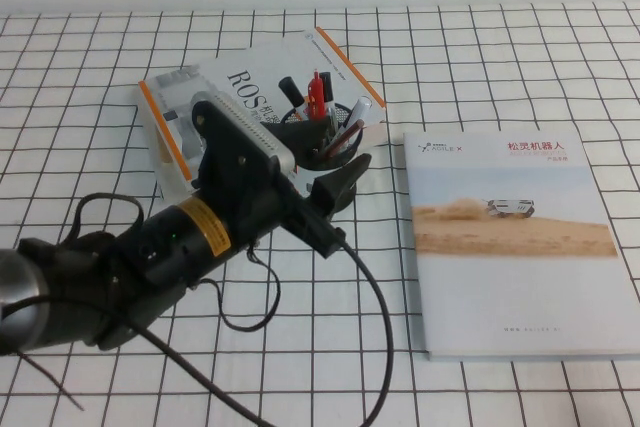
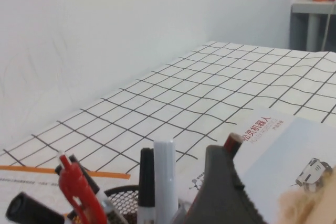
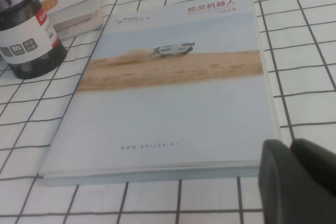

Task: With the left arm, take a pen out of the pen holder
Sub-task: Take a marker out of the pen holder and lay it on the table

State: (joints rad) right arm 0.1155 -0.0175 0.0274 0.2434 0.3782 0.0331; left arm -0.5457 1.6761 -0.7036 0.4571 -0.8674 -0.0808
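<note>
A white tablecloth with a black grid (image 1: 500, 67) carries a pale AgileX booklet (image 1: 515, 247) on the robot's right and an orange-edged ROS book (image 1: 250, 77) at the far left. The right gripper (image 3: 299, 182) hangs near the booklet's near edge; whether it is open or closed cannot be told. The left gripper (image 1: 338, 152) sits at the black mesh pen holder (image 3: 31, 51) beside the ROS book, its jaws spread and gripping nothing, with the red pen (image 1: 317, 97) and white pen (image 2: 165, 177) standing inside the holder.

The left arm (image 1: 150, 257) is black and round, with a yellow band (image 1: 205, 222) and a tiny green light (image 1: 172, 237). A silver ribbed box (image 1: 245, 122) sits on top. Thin black cables (image 1: 372, 317) loop off it. The left gripper (image 1: 330, 152) and right gripper (image 3: 296, 182) are black
</note>
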